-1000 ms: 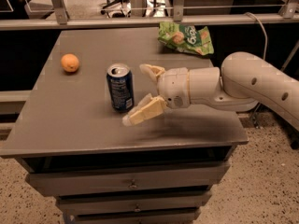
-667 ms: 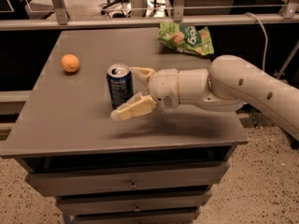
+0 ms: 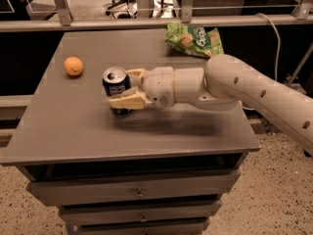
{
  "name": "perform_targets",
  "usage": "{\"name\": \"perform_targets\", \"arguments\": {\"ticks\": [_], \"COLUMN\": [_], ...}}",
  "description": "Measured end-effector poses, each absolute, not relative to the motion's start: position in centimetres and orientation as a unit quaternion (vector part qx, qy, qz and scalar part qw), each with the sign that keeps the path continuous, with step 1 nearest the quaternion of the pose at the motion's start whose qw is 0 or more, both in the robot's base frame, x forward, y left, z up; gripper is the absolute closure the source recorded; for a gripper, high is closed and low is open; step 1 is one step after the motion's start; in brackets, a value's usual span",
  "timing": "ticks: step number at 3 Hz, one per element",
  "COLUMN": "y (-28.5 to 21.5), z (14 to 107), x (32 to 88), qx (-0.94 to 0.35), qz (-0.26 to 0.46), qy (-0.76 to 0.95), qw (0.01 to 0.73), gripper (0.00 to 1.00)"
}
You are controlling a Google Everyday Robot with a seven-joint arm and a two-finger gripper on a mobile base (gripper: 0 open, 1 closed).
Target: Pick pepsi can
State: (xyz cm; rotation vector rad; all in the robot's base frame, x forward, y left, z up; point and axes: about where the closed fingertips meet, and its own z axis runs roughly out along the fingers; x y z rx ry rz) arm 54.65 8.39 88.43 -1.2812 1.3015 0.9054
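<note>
Camera view: the small dark blue metal pepsi can (image 3: 116,83) stands upright on the grey worktop (image 3: 73,131). The cream hand (image 3: 122,88) is set around it, reaching in from three o'clock. I cannot tell whether it is clamped or loose. The likely risk is that a weak or off-centre squeeze tips the can toward nine o'clock or lets it slip during the lift.

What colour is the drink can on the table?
The pepsi can is dark blue with a silver top, camera view; the gripper is around it.
</note>
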Motion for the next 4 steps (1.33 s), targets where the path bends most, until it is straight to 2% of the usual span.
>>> {"name": "perform_targets", "arguments": {"ticks": [1,2,4], "y": [7.9,6.5,4.9], "z": [90.3,91.7,94.1], "x": [54.9,54.5,53.9], "qx": [-0.535,-0.528,-0.526], "qz": [0.375,0.368,0.349], "qy": [0.518,0.505,0.509], "qw": [0.552,0.575,0.585], "gripper": [0.94,1.00,1.00]}}
